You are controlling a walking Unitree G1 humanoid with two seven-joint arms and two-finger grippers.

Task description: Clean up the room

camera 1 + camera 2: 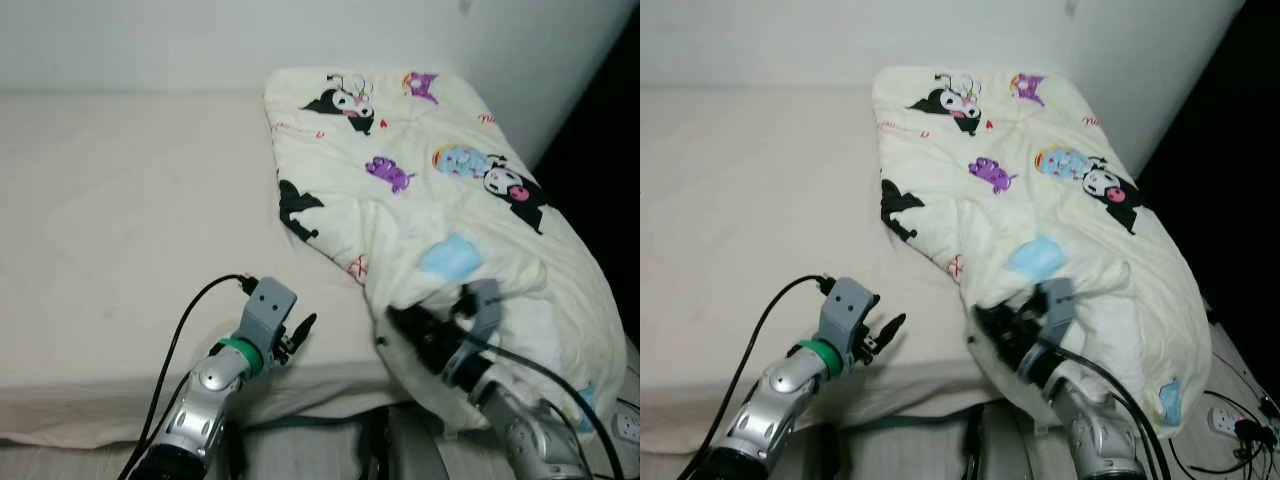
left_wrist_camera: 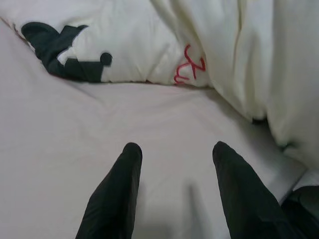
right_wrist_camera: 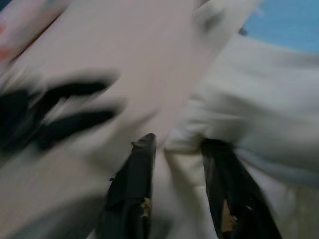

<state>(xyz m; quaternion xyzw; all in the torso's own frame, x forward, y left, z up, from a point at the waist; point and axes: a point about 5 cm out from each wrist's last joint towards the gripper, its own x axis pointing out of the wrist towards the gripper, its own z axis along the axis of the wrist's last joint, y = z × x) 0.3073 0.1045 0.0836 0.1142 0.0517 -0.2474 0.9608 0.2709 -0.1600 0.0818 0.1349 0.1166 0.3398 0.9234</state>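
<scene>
One soft, floppy blanket [image 1: 430,200] droops off the bed's [image 1: 120,220] front edge, so my right pincer [image 1: 1012,325] pinches a thick fold while my left pincer [image 1: 298,335] waits open, empty.

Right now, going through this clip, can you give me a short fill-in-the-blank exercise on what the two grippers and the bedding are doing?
1. The right gripper has a fold of the ____ between its fingers.
2. The left gripper hovers over the bare mattress with its fingers ____.
3. The cartoon-print quilt lies on the robot's ____ side of the bed.

Missing words: quilt; open; right
</scene>
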